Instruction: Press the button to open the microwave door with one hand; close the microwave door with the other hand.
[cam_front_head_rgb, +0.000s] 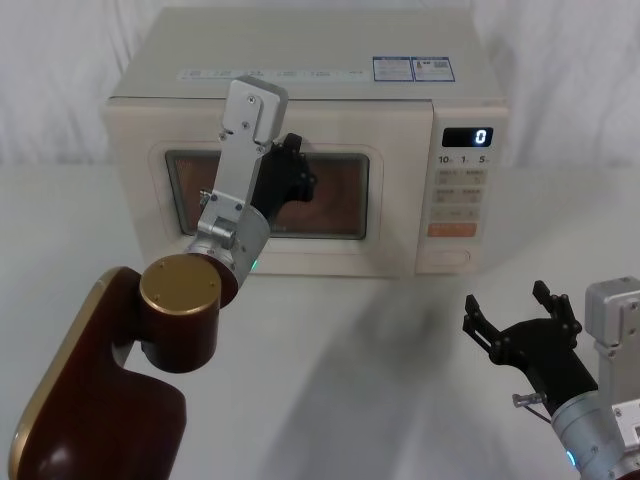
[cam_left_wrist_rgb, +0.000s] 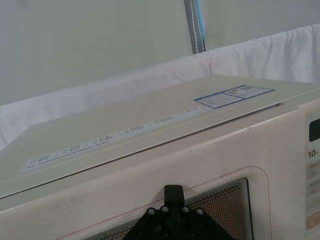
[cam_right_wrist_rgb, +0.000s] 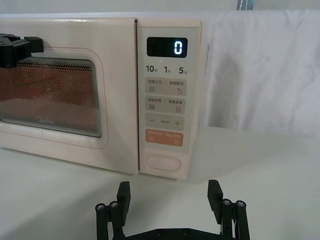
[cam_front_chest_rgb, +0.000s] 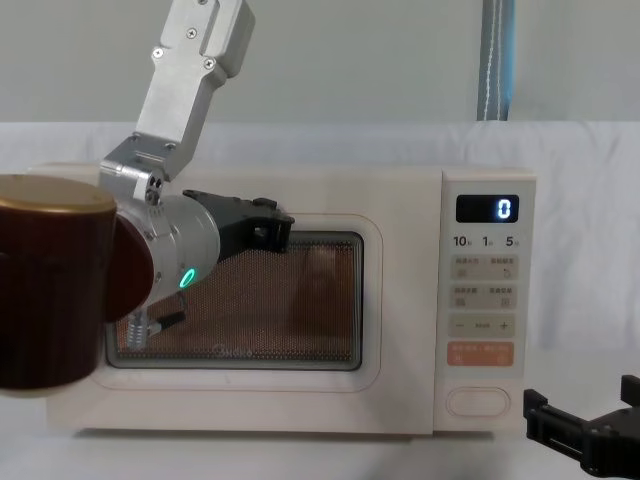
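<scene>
A cream-white boxy countertop microwave (cam_front_head_rgb: 300, 140) sits on a white table (cam_front_head_rgb: 330, 400), its digital display (cam_right_wrist_rgb: 167, 47) reading "0". The microwave door (cam_front_chest_rgb: 380, 330), a large cream panel with a rounded dark mesh window, is not quite shut. The left gripper (cam_front_chest_rgb: 270, 228), a black angular claw on a silver wrist with a green glowing ring, rests against the upper edge of the door's window frame; whether its fingers are apart or together cannot be told. The right gripper (cam_right_wrist_rgb: 170, 195), a matching black claw, hovers low over the table just in front of the control panel, fingers spread apart, holding nothing. The wide oval cream button (cam_right_wrist_rgb: 162, 162) sits at the bottom of the panel, below an orange rectangular button (cam_right_wrist_rgb: 164, 138), untouched.
</scene>
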